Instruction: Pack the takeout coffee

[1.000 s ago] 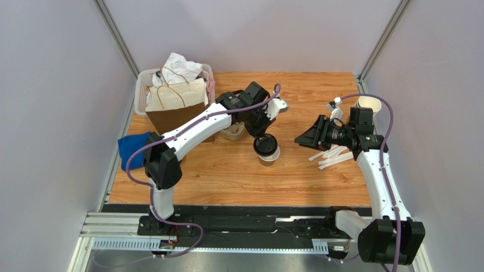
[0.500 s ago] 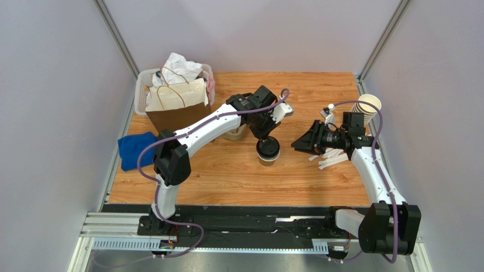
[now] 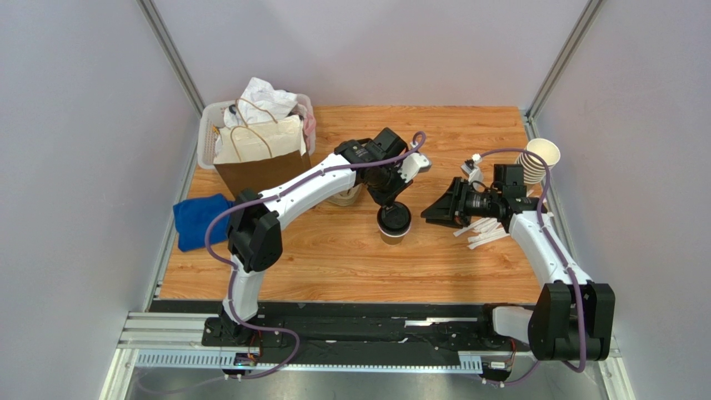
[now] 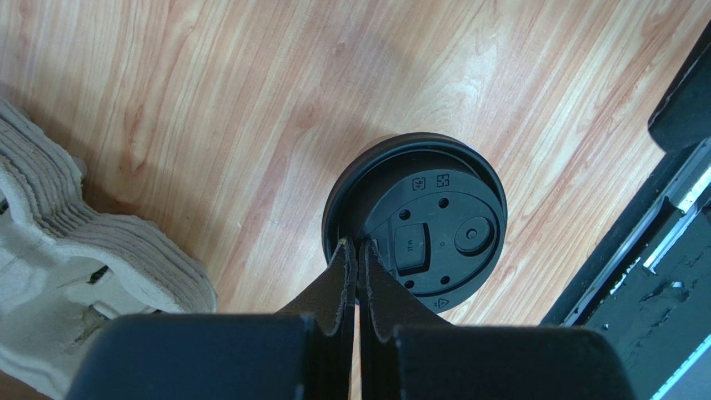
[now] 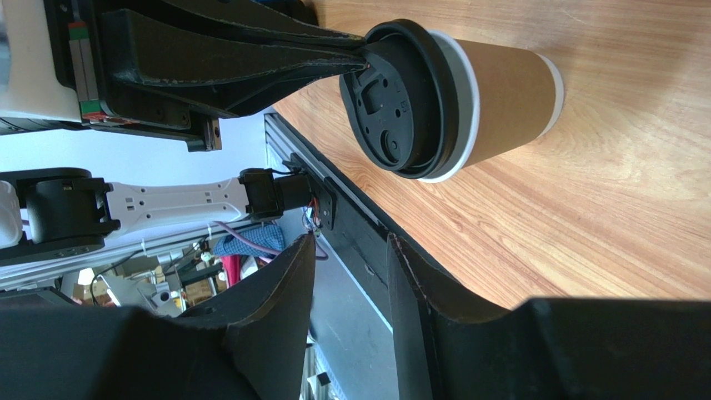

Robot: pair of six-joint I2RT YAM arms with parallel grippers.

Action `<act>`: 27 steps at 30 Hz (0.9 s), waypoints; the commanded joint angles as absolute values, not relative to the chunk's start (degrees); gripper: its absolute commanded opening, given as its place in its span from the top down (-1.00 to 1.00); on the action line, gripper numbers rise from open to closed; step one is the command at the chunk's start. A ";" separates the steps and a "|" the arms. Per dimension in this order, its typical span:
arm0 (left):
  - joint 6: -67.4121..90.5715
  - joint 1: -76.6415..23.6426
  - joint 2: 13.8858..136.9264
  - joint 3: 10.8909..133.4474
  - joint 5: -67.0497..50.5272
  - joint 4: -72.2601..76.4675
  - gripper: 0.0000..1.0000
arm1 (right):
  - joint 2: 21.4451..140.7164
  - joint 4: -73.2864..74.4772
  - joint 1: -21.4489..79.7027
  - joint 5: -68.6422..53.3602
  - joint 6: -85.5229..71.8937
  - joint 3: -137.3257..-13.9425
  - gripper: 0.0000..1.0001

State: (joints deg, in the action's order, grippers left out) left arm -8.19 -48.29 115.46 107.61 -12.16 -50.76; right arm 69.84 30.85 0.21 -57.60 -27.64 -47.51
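Note:
The takeout coffee (image 3: 393,225) is a tan paper cup with a black lid (image 4: 426,242) and stands upright mid-table. My left gripper (image 3: 390,202) is shut, and its fingertips (image 4: 357,247) rest on the back rim of the lid from above. My right gripper (image 3: 429,214) is open and empty, lying sideways a short way right of the cup with its jaws toward it. In the right wrist view the cup (image 5: 501,92) and its lid (image 5: 400,100) show beyond my open right gripper (image 5: 350,243), with the left fingers (image 5: 250,50) on the lid.
A brown paper bag (image 3: 257,158) stands beside a white basket (image 3: 207,125) at the back left. A blue cloth (image 3: 196,221) lies at the left edge. A pulp cup carrier (image 3: 342,197) sits behind the cup. Lidless cups (image 3: 537,158) and white sticks (image 3: 484,235) are at the right.
My right gripper has moved left toward the cup. My left gripper shifted slightly right and settled onto the lid. The cup has stayed in place.

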 commanded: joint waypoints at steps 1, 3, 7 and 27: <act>-7.64 -48.52 116.10 107.32 -13.36 -49.48 1.00 | 69.70 28.21 1.49 -58.89 -28.30 -47.55 0.19; -7.56 -48.52 116.19 106.70 -13.45 -48.96 1.00 | 69.87 28.30 1.58 -58.80 -28.30 -47.64 0.19; -7.56 -48.52 116.72 105.91 -13.62 -48.43 1.00 | 69.61 28.13 1.76 -58.54 -28.21 -47.37 0.20; -7.82 -48.52 117.68 106.08 -13.62 -48.52 1.00 | 73.21 27.51 5.09 -57.92 -27.51 -48.60 0.44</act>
